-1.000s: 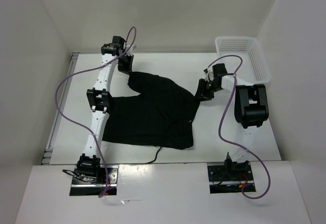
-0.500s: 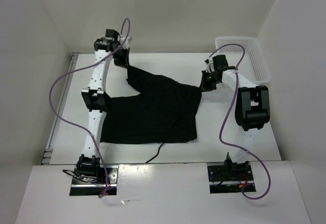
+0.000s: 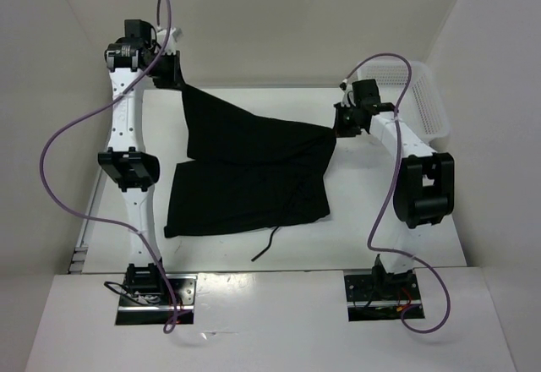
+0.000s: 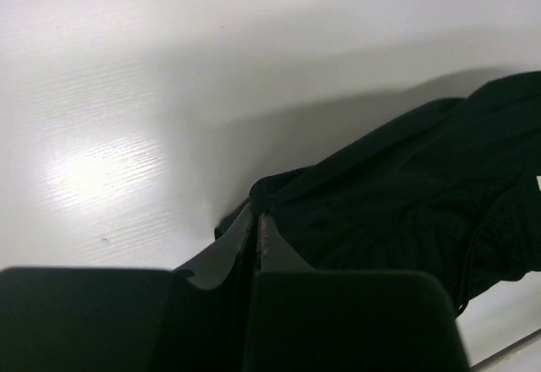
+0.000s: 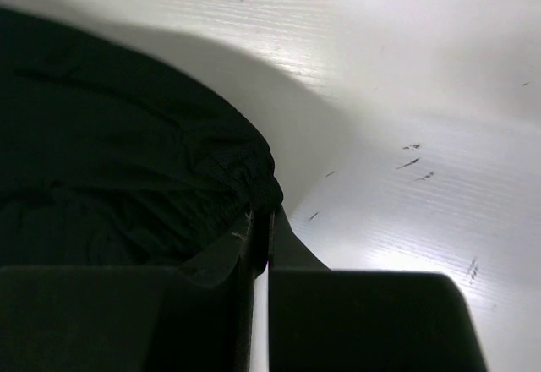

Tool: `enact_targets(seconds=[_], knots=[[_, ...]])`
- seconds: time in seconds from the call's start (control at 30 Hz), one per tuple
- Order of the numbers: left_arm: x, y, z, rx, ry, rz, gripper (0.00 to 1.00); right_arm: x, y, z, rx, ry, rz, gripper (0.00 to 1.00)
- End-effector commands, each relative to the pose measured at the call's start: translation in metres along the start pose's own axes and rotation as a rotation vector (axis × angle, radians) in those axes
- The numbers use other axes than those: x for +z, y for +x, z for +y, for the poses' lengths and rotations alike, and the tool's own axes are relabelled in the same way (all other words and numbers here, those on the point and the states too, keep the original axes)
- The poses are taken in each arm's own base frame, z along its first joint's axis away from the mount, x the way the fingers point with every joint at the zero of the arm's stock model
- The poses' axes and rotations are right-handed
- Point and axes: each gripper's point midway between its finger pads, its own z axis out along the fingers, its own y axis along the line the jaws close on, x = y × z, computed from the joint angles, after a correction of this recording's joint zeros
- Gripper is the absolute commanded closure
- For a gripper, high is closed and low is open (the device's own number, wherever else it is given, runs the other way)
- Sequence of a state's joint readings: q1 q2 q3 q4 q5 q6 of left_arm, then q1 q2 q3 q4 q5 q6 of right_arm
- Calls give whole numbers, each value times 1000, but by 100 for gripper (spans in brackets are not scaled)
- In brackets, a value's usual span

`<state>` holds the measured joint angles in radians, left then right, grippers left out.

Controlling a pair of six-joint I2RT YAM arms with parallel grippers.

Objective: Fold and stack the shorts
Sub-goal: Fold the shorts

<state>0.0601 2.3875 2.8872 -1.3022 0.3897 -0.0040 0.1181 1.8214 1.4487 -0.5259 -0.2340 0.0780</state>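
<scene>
The black shorts (image 3: 245, 169) hang stretched between both grippers, their lower part still lying on the table. A thin drawstring cord (image 3: 266, 245) trails from the near hem. My left gripper (image 3: 176, 76) is raised at the far left and shut on one corner of the shorts (image 4: 380, 194). On the right, my right gripper (image 3: 340, 123) is shut on the opposite corner (image 5: 127, 161). In both wrist views the jaws pinch a bunched black fabric edge.
A white mesh basket (image 3: 423, 101) stands at the far right behind the right arm. White walls enclose the table (image 3: 355, 220) on three sides. Purple cables loop off both arms.
My right gripper closed on the shorts' right corner and lifted it. The left arm rose and swung left and back, pulling its corner up, so the shorts now stretch between the two grippers.
</scene>
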Motion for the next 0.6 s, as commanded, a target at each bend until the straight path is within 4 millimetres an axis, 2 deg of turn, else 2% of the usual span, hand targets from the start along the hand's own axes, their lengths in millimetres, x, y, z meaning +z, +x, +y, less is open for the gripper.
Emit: enact_targets(seconds=[0.0, 0.03, 0.07, 0.1, 0.13, 0.17, 0.2, 0.23, 0.27, 0.3, 0.33, 0.4, 0.47, 0.53, 0.57], knots=[[-12, -7, 3, 23, -61, -26, 100, -47, -43, 26, -122, 15, -196, 100], [-17, -4, 6, 19, -92, -14, 100, -54, -45, 37, -152, 0, -213, 100], [-16, 3, 6, 8, -91, 13, 100, -54, -40, 42, -160, -9, -204, 100], [-28, 6, 1, 6, -91, 17, 100, -49, -33, 46, -178, -16, -193, 100], [-18, 30, 0, -28, -68, 102, 100, -52, -30, 58, -199, -25, -196, 100], [-21, 41, -6, -42, -41, 132, 100, -55, -28, 63, -224, -24, -201, 100], [-47, 39, -23, -30, -15, 97, 100, -56, -25, 67, -245, -18, -200, 100], [-30, 75, -25, -71, 32, 179, 100, -60, -23, 76, -262, -26, -215, 100], [-34, 88, -28, -72, 33, 181, 100, -60, -17, 72, -269, -12, -209, 100], [-57, 86, -33, -37, 1, 110, 100, -62, -17, 78, -279, -22, -221, 100], [-56, 104, -31, -60, -9, 165, 100, -65, -15, 78, -280, -23, -225, 100], [-60, 132, -13, -138, -32, 240, 100, -73, -14, 82, -298, -32, -254, 100], [-65, 149, -9, -177, -34, 272, 100, -74, -2, 89, -311, -55, -240, 100], [-69, 166, -6, -180, -70, 296, 100, -80, 1, 94, -334, -61, -257, 100], [-72, 168, -2, -175, -99, 300, 100, -83, 8, 97, -341, -69, -255, 100]])
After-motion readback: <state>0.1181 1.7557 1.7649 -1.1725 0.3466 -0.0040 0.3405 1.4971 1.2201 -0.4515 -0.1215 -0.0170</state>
